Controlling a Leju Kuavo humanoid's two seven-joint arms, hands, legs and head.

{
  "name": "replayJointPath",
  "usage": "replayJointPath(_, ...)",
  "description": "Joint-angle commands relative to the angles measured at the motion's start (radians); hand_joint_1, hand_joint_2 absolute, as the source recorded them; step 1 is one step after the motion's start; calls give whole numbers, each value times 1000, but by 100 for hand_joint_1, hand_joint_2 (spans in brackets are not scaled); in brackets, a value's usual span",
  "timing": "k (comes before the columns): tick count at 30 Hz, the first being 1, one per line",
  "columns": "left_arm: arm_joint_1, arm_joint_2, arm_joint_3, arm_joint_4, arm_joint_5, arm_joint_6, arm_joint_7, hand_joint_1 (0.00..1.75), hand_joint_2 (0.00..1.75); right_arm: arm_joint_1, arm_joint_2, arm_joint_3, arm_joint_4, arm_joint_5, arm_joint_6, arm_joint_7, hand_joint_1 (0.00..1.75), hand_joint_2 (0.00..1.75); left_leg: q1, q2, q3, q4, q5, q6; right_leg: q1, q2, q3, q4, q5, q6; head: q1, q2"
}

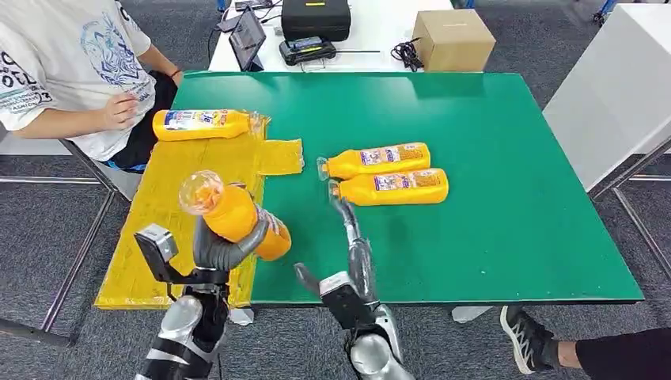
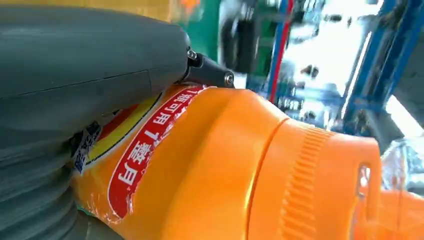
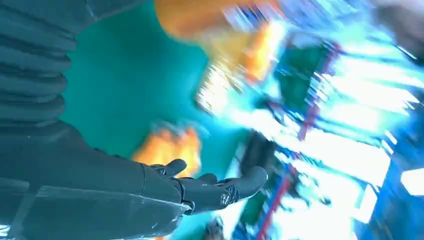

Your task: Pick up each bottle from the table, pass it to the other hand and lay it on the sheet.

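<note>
Orange plastic is seen close up in the left wrist view: the held bottle (image 2: 210,165) with its red label and ribbed neck, clasped by the left hand (image 2: 75,100). From the head view it is shown raised over the yellow sheet (image 1: 198,190), cap tilted up, beside the table (image 1: 490,158). Another bottle (image 1: 202,124) is laid on the sheet; two bottles (image 1: 388,174) are left lying ahead of the right hand (image 1: 348,237), whose fingers (image 3: 220,187) are stretched out, holding nothing.

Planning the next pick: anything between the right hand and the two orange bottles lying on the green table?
No. In the head view, the right hand's fingertip already reaches the cap of the nearer orange bottle.
</note>
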Motion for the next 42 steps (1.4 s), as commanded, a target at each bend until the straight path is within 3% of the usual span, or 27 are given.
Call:
replayJointPath(1,-111,32,83,17,-218,203,-29,175,175,73,-52,34,-255,-69,-20,-39,0,0,1,0,3,0,-2,-1,1,0,3,0,-2,-1,0,0)
replayJointPath(15,-119,30,91,23,-271,248,-40,175,175,60,-57,42,-248,-89,-17,-43,0,0,1,1,6,-1,-2,-1,1,0,6,-1,-2,-2,0,0)
replayJointPath(18,-185,82,90,113,-725,540,24,175,175,39,-60,62,-236,-87,7,-25,0,0,1,1,4,0,-1,-1,1,0,4,-1,-1,-2,0,0)
replayJointPath(24,-286,47,304,261,-1147,540,56,175,175,-10,-45,101,-215,-122,60,-11,0,0,1,3,6,-1,-2,-2,1,2,5,0,-1,-2,0,0)
replayJointPath(27,-418,132,253,565,-1299,540,159,175,175,-34,-42,122,-192,-161,110,8,0,0,1,4,7,-1,-2,-2,1,3,6,0,-1,-3,0,0)
replayJointPath(29,-485,173,242,734,-1237,475,139,175,175,-39,-37,122,-174,-171,127,9,0,0,1,1,7,-2,0,-2,1,0,7,-1,-1,-3,0,0)
replayJointPath(32,-516,268,142,901,-1414,437,256,175,175,-47,-32,134,-137,-191,197,20,0,0,1,2,9,-3,1,-2,1,1,8,-2,0,-3,0,0)
replayJointPath(39,-515,312,102,958,-1478,301,299,175,175,-34,-22,138,-116,-156,236,31,0,0,2,6,10,-2,-2,-2,2,4,8,-1,-2,-2,0,0)
replayJointPath(42,-522,308,173,951,-1398,193,276,175,175,-39,-28,135,-119,-167,250,32,0,0,1,4,5,0,-1,-2,1,3,4,0,-1,-2,0,0)
